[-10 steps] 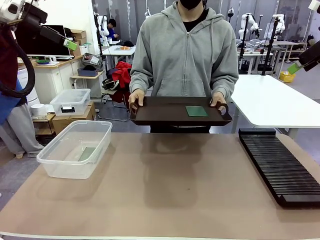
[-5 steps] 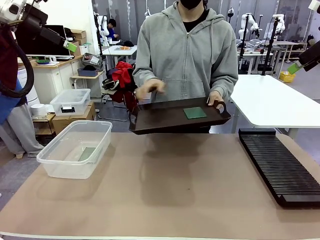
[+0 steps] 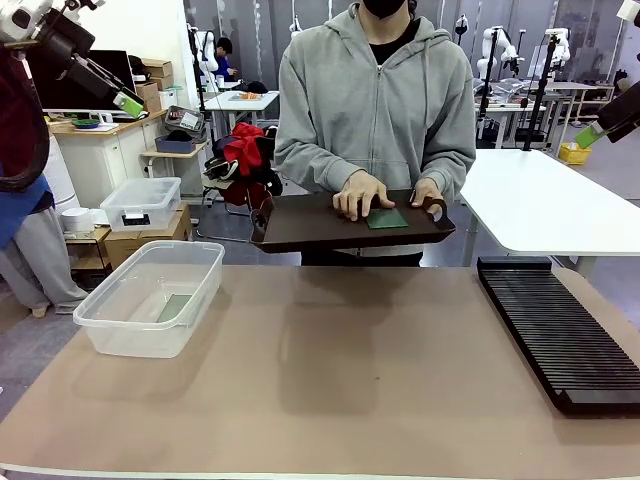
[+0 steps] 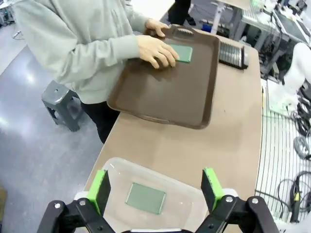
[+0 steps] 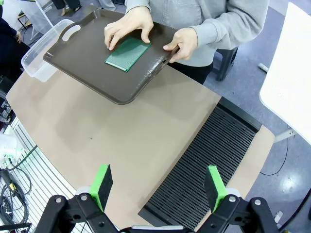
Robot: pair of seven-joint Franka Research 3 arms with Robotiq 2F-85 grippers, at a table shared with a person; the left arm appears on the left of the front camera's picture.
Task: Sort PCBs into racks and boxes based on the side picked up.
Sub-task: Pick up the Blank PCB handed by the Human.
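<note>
**Left end effector** (image 4: 155, 188): jaws spread fully apart with nothing between them, raised well above the counter (image 3: 330, 380).
- Directly beneath it, framed between my two fingers, stands the clear box (image 4: 146, 167).
- The boxed PCB (image 4: 145, 198) lies flat on the box floor, apart from the walls.
- Ahead of this end effector, beyond the box, a person holds the brown tray (image 4: 165, 97) at the counter's far edge. The tray is held up off the counter.

**Right end effector** (image 5: 158, 187): jaws likewise wide and empty, raised well above the counter.
- Below it, toward its right-hand finger, the black rack (image 5: 209, 155) lies flat on the counter, with its slots running crosswise.
- Far ahead, toward its left-hand finger, is the same tray.
- The tray PCB (image 5: 128, 54) lies flat on the tray, well apart from both end effectors.

**Person:**
- One hand (image 5: 129, 26) rests on the tray with its fingertips on the far edge of the tray PCB.
- The other hand (image 5: 182, 44) grips the tray's rim just beside that board.
</note>
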